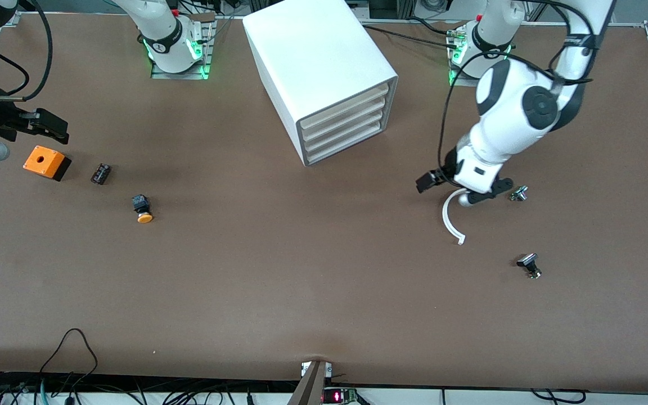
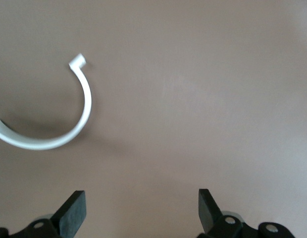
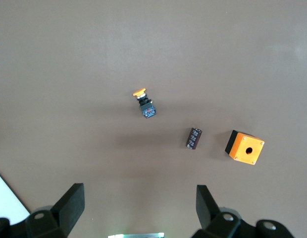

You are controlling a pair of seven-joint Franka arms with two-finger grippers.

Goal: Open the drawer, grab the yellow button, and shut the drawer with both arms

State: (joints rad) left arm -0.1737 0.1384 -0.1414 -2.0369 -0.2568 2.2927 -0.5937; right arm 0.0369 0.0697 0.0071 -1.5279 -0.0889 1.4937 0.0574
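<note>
Four drawers (image 1: pixel 346 126) sit shut in the cabinet (image 1: pixel 318 62), while your button (image 1: pixel 144 211) lies out on the desk (image 1: pixel 301 270) at the cabinet's eight o'clock, near the front camera. Both pincers hang spread and empty, likely staged: right pincer (image 1: pixel 48 126) over the orange box (image 1: pixel 46 162), left pincer (image 1: pixel 442 183) over a white curved strip (image 1: pixel 450 222). The front and right wrist views show the box's hole.
</note>
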